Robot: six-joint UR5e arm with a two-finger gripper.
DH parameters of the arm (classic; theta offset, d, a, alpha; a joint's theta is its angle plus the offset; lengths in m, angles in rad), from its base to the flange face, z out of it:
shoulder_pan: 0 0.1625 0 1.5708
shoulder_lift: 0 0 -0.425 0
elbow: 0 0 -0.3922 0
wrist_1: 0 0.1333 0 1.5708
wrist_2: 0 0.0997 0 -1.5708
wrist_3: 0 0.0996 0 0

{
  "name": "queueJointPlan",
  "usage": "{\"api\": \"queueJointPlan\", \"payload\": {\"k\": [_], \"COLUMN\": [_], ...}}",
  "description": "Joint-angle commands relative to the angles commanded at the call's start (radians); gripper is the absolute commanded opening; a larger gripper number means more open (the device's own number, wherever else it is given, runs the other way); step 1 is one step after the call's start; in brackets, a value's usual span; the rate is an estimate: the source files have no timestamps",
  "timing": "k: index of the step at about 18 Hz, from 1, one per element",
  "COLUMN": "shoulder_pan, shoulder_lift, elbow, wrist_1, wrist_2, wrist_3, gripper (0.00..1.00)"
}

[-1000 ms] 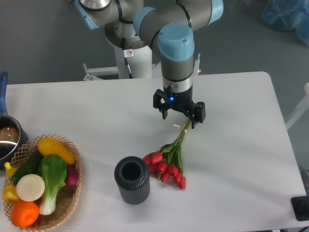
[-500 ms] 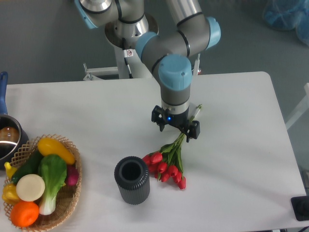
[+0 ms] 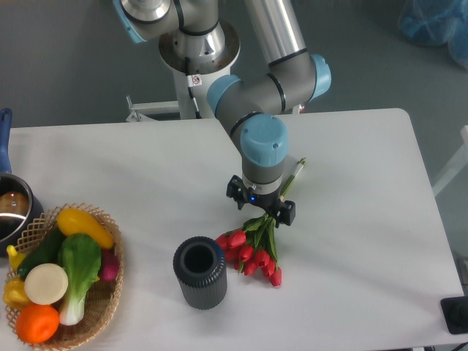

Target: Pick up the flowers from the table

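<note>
We're right over the stems here, and the risk is plain: those stems are thin and springy, so if our claw (image 3: pixel 261 207) bites off-centre they could slip out sideways, or only some of them get caught and the bunch splays. Come down too hard and we could crush the leaves against the bench (image 3: pixel 351 146); there's also the dark ribbed vase (image 3: pixel 199 273) standing just beside the red heads, and a swinging bunch could clip it on the way up, we'd judge.

The flowers (image 3: pixel 257 240) lie flat on the bench, red heads toward the near edge next to the vase, stems running up and away to the right, the cut ends poking out beyond the arm's wrist. Our claw sits directly above the middle of the stems, just up from where the leaves fan out, so the heads are below it in the picture and the stem tips above it.

The two fingers look spread, one on each side of the stem line, with nothing gripped that we can see, though the wrist hides the exact gap. Off to the left, well apart, sits the wicker basket (image 3: pixel 110 289) of vegetables
</note>
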Motion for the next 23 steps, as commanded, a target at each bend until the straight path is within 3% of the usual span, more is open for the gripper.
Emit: {"api": "queueJointPlan", "payload": {"k": [6,7,10,11,12,14,23], "shoulder_pan": [-0.002,-0.003,-0.014,-0.014,-0.014,-0.015,-0.008], "shoulder_lift": [-0.029,-0.037,-0.037,-0.034,-0.031,-0.017,0.1], "elbow": [0.011,0.009,0.008,0.005,0.002,0.0,-0.002], "wrist_1": [0.028,0.034,0.034,0.034,0.032,0.031,0.014], "wrist_2": [0.0,0.003,0.008,0.008,0.008,0.009,0.012], "wrist_3": [-0.003,-0.006,-0.035,-0.043,-0.048,-0.051,-0.055], "gripper": [1.0,0.9,0.33,0.2,0.19,0.03,0.0]}}
